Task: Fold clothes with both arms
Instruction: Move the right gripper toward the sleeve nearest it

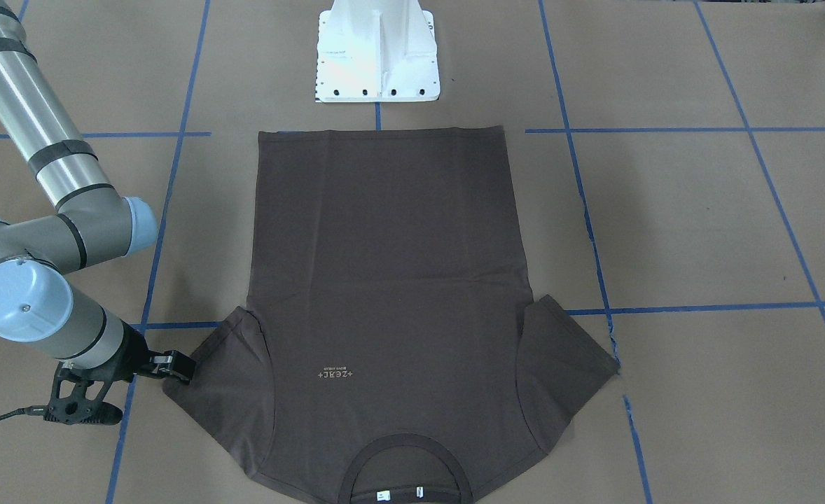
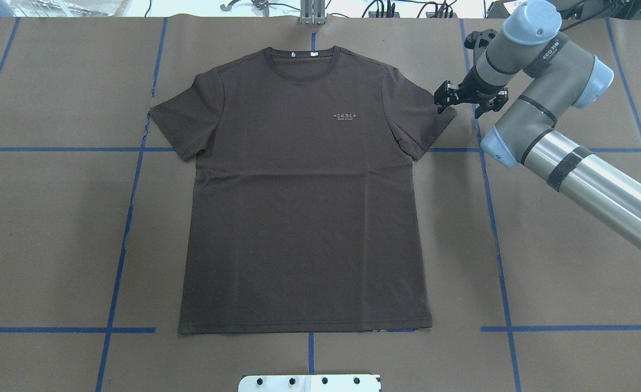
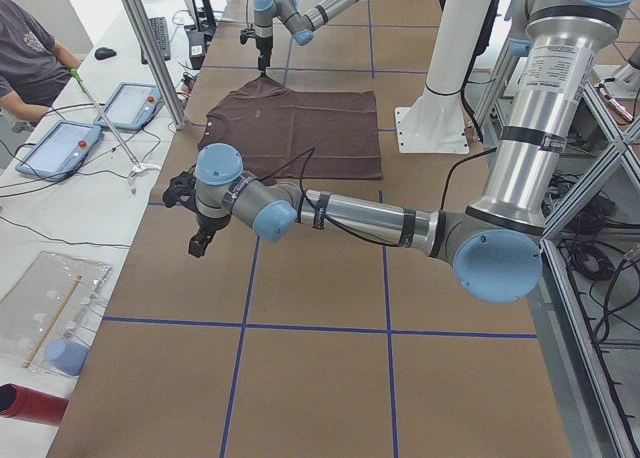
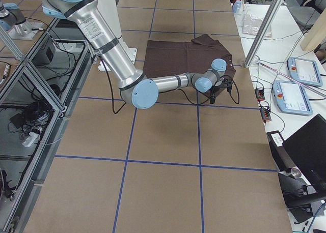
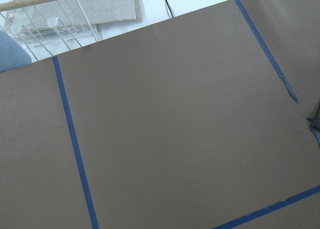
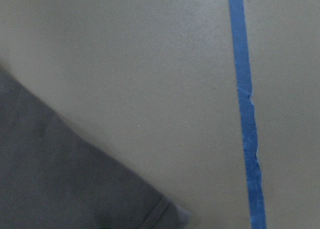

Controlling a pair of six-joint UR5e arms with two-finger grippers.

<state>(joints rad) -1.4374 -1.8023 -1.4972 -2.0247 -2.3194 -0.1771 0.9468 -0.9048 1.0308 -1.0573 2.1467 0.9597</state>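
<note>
grey-silver right arm (image 2: 571, 163) low and elbow-bent, its pincer (image 2: 444, 103) at the brown t-shirt's (image 2: 299, 207) sleeve tip, wide apart

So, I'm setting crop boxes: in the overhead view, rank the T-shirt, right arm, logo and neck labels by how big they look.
1. T-shirt
2. right arm, clearly smaller, though it sits nearer the camera, which inflates it
3. logo
4. neck labels, barely visible

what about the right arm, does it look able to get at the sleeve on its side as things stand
Probably yes. The right end effector is right at the outer corner of that sleeve, which lies flat on the brown paper, and nothing stands between them.
</note>
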